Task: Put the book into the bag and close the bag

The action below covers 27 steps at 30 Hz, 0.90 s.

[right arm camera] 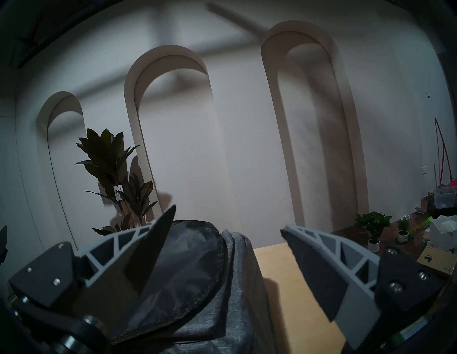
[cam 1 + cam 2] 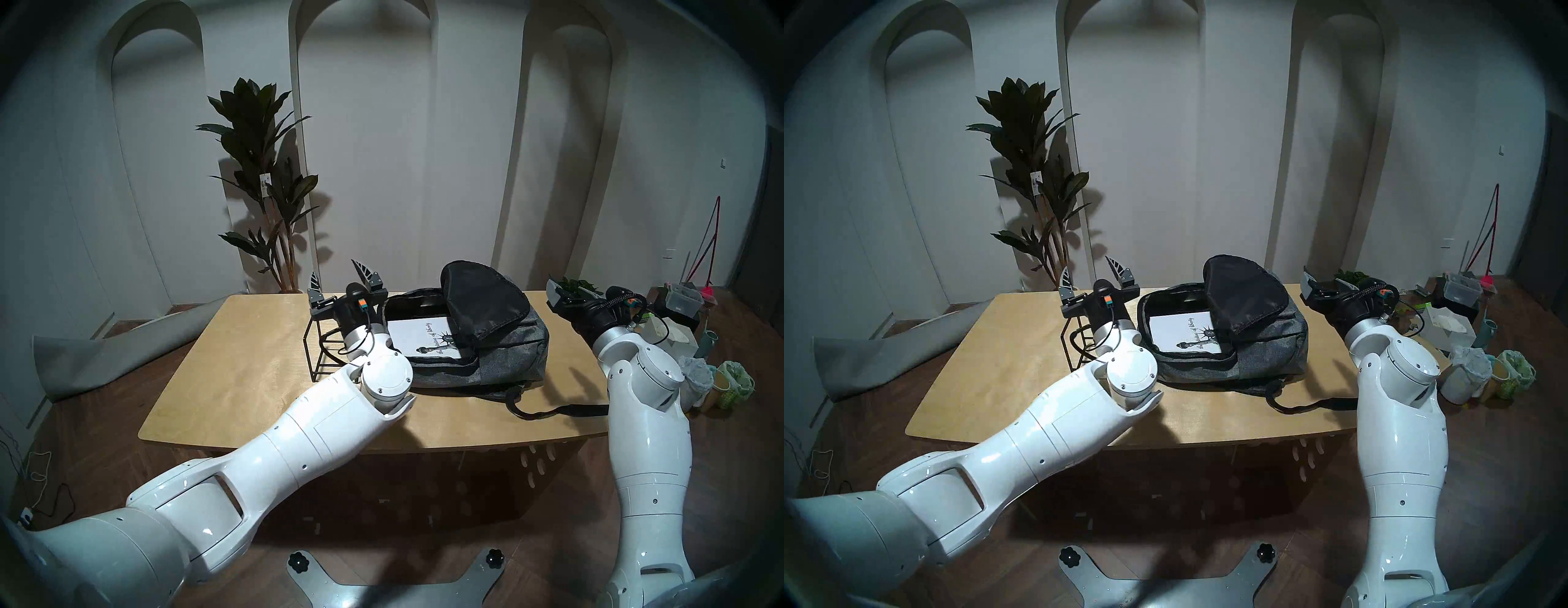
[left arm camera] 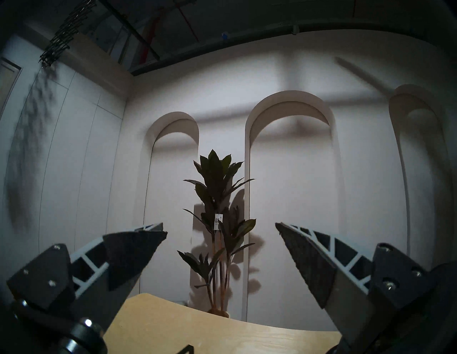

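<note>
So the book [image 2: 428, 337] sits inside the grey bag [image 2: 500, 356] on the table [image 2: 237, 373], flap [image 2: 483, 303] flipped up. Left gripper [image 2: 344, 278] and right gripper [image 1: 227, 222] are both spread wide, holding nothing.

Cursive script beside a dark statue drawing on the white hardcover book [image 2: 428, 337], centre of frame, too small to read; small white plant tag [image 2: 265, 186] illegible.
</note>
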{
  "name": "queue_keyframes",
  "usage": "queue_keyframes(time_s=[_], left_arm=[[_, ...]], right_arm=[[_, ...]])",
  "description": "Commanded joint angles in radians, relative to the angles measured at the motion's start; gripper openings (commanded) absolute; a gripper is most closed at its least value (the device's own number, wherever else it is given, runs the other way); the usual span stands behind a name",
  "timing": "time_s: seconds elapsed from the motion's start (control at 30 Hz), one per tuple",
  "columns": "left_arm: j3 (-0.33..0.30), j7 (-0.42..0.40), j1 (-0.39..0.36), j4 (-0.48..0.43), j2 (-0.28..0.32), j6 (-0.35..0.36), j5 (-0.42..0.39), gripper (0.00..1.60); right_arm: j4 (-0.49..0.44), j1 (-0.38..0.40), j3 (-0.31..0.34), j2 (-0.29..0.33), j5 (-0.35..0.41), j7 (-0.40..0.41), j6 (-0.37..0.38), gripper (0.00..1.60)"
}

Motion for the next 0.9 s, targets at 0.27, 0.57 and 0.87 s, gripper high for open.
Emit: queue_keyframes(time_s=[0.27, 0.57, 0.87], left_arm=[[-0.037, -0.09, 0.012, -0.112, 0.224, 0.04, 0.035, 1.6], [-0.022, -0.181, 0.039, -0.215, 0.338, 0.052, 0.038, 1.6], [-0.002, -0.291, 0.072, -0.322, 0.442, 0.062, 0.032, 1.6]], right_arm=[[-0.025, 0.067, -0.046, -0.015, -0.001, -0.057, 0.079, 1.6], [-0.027, 0.092, -0.045, -0.006, -0.004, -0.108, 0.145, 1.6], [-0.022, 0.114, -0.04, 0.007, -0.015, -0.158, 0.211, 1.6]])
